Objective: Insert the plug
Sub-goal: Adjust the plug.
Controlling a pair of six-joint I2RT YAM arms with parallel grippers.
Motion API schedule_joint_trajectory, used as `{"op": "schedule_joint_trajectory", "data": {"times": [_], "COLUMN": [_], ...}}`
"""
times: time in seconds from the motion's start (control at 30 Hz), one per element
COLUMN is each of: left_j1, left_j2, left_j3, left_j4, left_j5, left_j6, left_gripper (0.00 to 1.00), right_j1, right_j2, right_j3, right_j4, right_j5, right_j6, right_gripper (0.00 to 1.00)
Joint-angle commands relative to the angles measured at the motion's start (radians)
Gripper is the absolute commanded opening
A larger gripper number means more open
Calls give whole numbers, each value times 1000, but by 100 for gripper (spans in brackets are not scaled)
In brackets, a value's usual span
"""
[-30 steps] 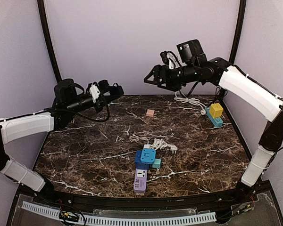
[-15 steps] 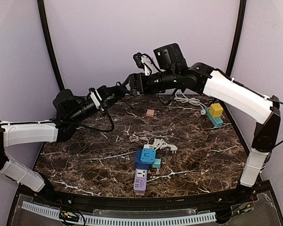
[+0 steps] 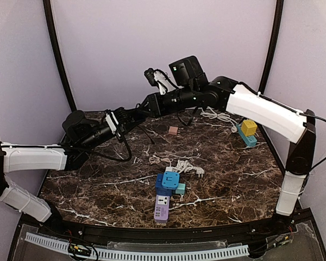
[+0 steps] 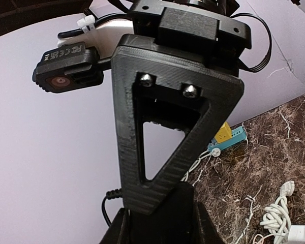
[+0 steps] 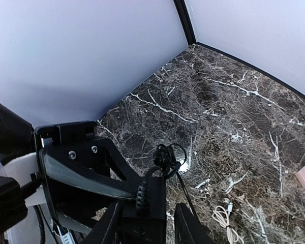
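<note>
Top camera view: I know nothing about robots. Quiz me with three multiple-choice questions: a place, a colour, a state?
1. Where is the yellow block? A on the teal strip at the right edge of the table; B on the purple strip; C in a gripper.
2. The small adapter lying alone is: A green; B pink; C black.
3. The middle white cable is: A bundled on the table; B held aloft; C draped over an arm.
Answers: A, it sits atop the teal strip; B, it looks pale pink; A, it rests on the marble.
</note>
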Motion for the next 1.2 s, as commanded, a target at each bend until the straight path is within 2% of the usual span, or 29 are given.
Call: {"op": "schedule_joint_trajectory", "data": {"times": [0.0, 0.13, 0.2, 0.27, 0.47, 0.53, 0.57, 0.6, 0.63, 0.7, 0.8, 0.9, 0.93, 1.0, 1.17], "left_j1": [-6, -7, -8, -8, -8, -7, -7, -7, -7, -4, 27, 76, 98, 112, 114], "left_j2": [-45, -45, -47, -49, -56, -67, -82, -91, -114, -149, -196, -211, -206, -181, -114], "left_j3": [15, 18, 19, 18, 30, 43, 49, 58, 64, 87, 137, 197, 211, 262, 344], "left_j4": [19, 9, 8, 7, -22, -66, -105, -132, -190, -309, -474, -614, -637, -707, -784], "left_j5": [-13, -9, -9, -8, -21, -20, -17, -13, 5, 26, 96, 311, 411, 503, 562], "left_j6": [-13, -14, -12, -10, -48, -82, -115, -132, -167, -236, -364, -484, -490, -449, -352], "left_gripper": [1, 1, 1, 1, 1, 23, 47, 57, 71, 81, 82, 78, 76, 74, 75], "right_j1": [-1, -1, -1, -1, 0, -2, -5, -9, -13, -24, -27, -24, -21, -13, 9], "right_j2": [-46, -29, -21, -13, -7, -30, -41, -53, -66, -90, -123, -145, -151, -157, -134], "right_j3": [-37, -26, -15, -2, 56, 53, 51, 49, 47, 42, 20, 11, 11, 17, 58], "right_j4": [-12, -36, -39, -42, -98, -99, -101, -106, -113, -140, -177, -193, -192, -193, -202], "right_j5": [-10, -8, -22, -33, -68, -69, -67, -66, -66, -69, -75, -144, -182, -224, -238], "right_j6": [-25, -21, -26, -37, -160, -230, -280, -316, -341, -438, -606, -783, -841, -941, -1081], "right_gripper": [38, 37, 23, 2, 0, 0, 0, 0, 0, 0, 0, 0, 0, 0, 0]}}
